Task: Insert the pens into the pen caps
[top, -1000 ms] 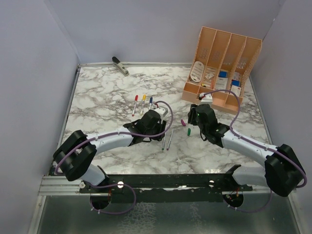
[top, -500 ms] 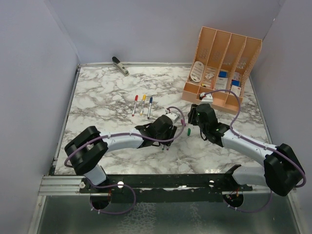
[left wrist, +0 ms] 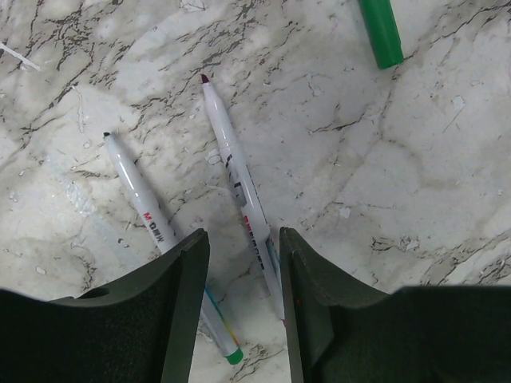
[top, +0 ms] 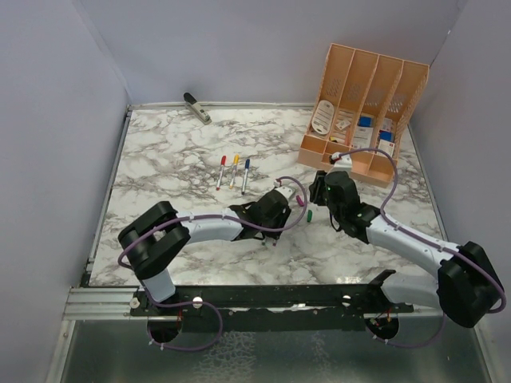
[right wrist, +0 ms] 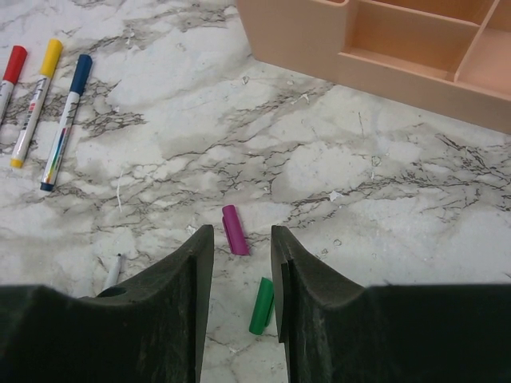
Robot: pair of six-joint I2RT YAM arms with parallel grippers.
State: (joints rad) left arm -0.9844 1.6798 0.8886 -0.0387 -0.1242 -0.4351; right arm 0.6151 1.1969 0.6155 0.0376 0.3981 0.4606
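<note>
Two uncapped white pens lie side by side under my left gripper (left wrist: 243, 267): one with a purple tip (left wrist: 235, 167) and one with a green end (left wrist: 144, 211). The purple-tipped pen runs between the open jaws, against the right finger; the other passes under the left finger. In the top view my left gripper (top: 277, 209) covers most of them. A green cap (left wrist: 380, 32) lies just beyond. My right gripper (right wrist: 239, 239) is open above the purple cap (right wrist: 234, 230) and the green cap (right wrist: 261, 306). Three pens capped in red (right wrist: 11, 68), yellow (right wrist: 36, 104) and blue (right wrist: 68, 120) lie at the left.
An orange desk organizer (top: 363, 112) stands at the back right, close behind my right gripper (top: 321, 191), and it fills the top right of the right wrist view (right wrist: 383, 48). A grey stapler-like tool (top: 197, 108) lies at the back left edge.
My left arm has stretched to the right across the table, bringing its gripper over the two uncapped pens and closer to the caps. My right gripper has barely shifted.
</note>
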